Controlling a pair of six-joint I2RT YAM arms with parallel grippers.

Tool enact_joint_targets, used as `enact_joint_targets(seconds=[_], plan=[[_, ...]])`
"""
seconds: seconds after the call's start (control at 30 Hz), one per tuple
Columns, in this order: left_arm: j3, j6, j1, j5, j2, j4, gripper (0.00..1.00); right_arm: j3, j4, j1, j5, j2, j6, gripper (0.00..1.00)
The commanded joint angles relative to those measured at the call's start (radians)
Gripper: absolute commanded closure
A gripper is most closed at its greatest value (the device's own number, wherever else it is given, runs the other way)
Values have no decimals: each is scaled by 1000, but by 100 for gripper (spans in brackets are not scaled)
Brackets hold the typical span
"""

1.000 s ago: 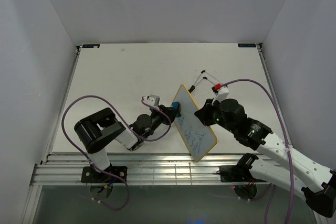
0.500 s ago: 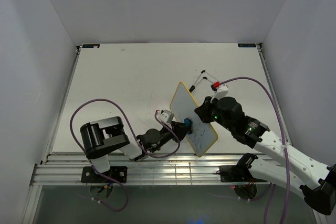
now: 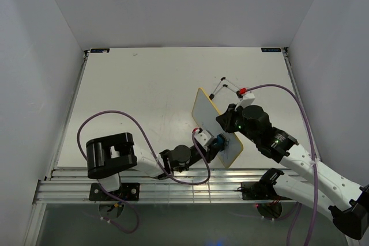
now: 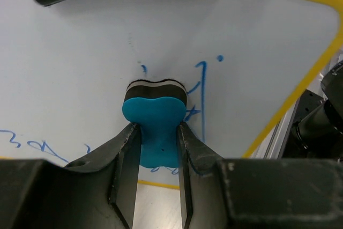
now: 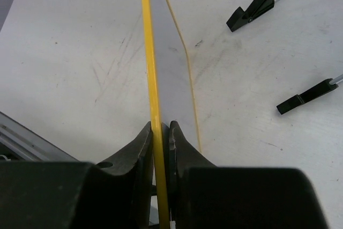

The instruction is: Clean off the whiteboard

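- Top view: the whiteboard [image 3: 206, 112] is held tilted over the table [image 3: 132, 84], right of centre, toward the near edge. Its long axis runs diagonally from far-left to near-right, and its face is turned to the left arm. The right gripper [image 3: 228, 124] is at its top edge. The left gripper [image 3: 218, 143] is at the near end of the face.
- Left wrist: the left gripper [image 4: 155, 135] is clenched on a blue eraser [image 4: 154, 113], whose felt end is pressed to the whiteboard [image 4: 96, 63]. Blue scribbles surround it.
- Right wrist: the right gripper [image 5: 159, 130] pinches the whiteboard [image 5: 148, 52] by its yellow frame. The board is seen edge-on, running straight away. Black stand feet [image 5: 250, 10] rest on the table [image 5: 69, 52] to the right.
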Motion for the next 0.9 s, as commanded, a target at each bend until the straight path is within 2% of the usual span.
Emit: enact_joint_targets(seconds=[0.0,0.17,0.33,0.43,0.7,0.83,0.87], plan=[[82,66,-47,91,-59,-16,100,-1,168,16,-269,2,236,92],[50,100,-51,42,-120,-28,100,-27,128,-62,-264,-6,181,92],[33,108,-51,-3,-169,-80,100,-54,60,-108,-161,-27,52,92],[20,99,-49,-15,-195,-110,100,-96,60,-159,-192,-32,23,92],[-42,16,-15,-7,-261,-217,100,-203,68,-194,-100,-38,55,92],[-60,-29,20,6,-292,-277,100,-277,160,-194,-94,-104,106,92],[-59,-39,32,57,-294,-298,100,-294,215,-194,-94,-116,118,92]])
